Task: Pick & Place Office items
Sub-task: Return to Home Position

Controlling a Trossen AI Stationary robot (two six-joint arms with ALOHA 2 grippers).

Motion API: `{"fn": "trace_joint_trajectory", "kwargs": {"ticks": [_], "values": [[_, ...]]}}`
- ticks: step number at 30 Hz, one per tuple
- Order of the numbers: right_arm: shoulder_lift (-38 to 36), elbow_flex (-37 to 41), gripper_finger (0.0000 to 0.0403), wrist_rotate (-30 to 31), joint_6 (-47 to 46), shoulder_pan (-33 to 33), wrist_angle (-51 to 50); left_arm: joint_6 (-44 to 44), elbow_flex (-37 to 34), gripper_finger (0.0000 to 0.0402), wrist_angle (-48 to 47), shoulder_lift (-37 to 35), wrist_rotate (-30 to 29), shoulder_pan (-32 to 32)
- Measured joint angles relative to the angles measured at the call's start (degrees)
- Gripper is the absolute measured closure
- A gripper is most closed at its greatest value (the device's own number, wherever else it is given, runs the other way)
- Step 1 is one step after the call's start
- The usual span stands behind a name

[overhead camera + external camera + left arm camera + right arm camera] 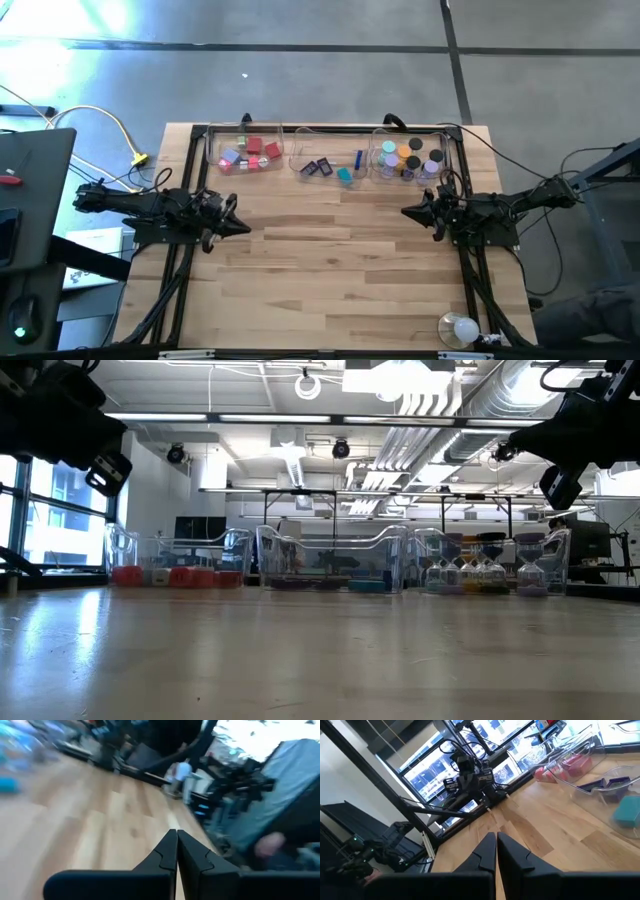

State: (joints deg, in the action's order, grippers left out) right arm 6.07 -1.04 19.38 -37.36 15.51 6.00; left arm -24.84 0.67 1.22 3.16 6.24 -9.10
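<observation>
Dark left hand [246, 227], right hand [405, 212] — closed, seemingly aloft

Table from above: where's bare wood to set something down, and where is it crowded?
Free: the table strip between the left gripper and right gripper, and all the wood nearer than them, except the white bulb at the near right corner. Crowded: the far edge, where the left tray, middle tray and right tray sit side by side, holding small items.
</observation>
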Motion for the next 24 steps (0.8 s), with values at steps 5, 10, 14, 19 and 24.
{"fn": "trace_joint_trajectory", "kwargs": {"ticks": [5, 10, 14, 19, 24], "values": [[0.00, 0.00, 0.0399, 0.00, -0.02, 0.00, 0.00, 11.92, -0.04, 0.0401, 0.01, 0.00, -9.81, -0.02], [0.00, 0.00, 0.0399, 0.00, -0.04, 0.00, 0.00, 19.05, -0.04, 0.0401, 0.30, 0.00, -15.67, 0.00], [0.00, 0.00, 0.0399, 0.00, -0.04, 0.00, 0.00, 18.39, -0.04, 0.0401, 0.30, 0.00, -15.67, 0.00], [0.00, 0.00, 0.0399, -0.02, -0.07, 0.00, 0.00, 17.16, -0.04, 0.0401, 0.27, 0.00, -15.67, 0.00], [0.00, 0.00, 0.0399, -0.02, -0.07, 0.00, 0.00, 17.46, -0.04, 0.0401, 0.25, 0.00, -15.69, 0.00]]}}
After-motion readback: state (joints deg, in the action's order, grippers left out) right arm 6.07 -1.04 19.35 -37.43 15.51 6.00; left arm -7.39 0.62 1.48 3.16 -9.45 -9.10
